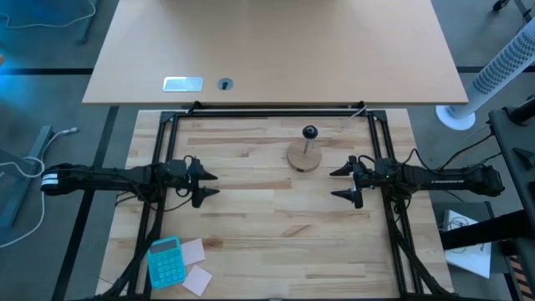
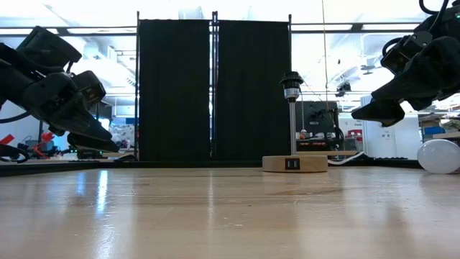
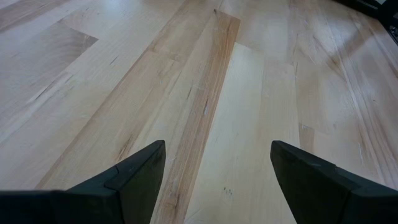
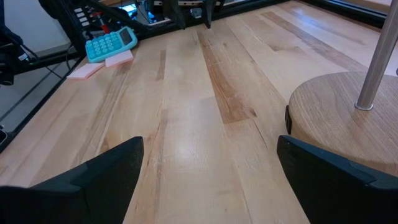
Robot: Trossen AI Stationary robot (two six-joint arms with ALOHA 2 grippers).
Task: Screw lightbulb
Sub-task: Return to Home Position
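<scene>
Pale wood planks make up the worktop [image 1: 267, 226], and a black curtain [image 2: 212, 90] hangs behind it in the low view. A lamp stand [image 1: 304, 156], a round wooden disc with a thin post and a bare black socket on top, stands just right of centre toward the far side.

The lightbulb [image 2: 440, 156] lies on the worktop at the right edge of the low view, well apart from the stand and below the right arm. From above it cannot be made out, possibly because that arm covers it.

The left hand [image 1: 216, 185] hovers over the left half of the worktop, released and grasping nothing. The right hand [image 1: 333, 184] faces it from the right, near the stand's base, its fingers also spread and empty.

A teal calculator [image 1: 165, 261] and pink paper notes [image 1: 193, 250] sit at the near left corner.
</scene>
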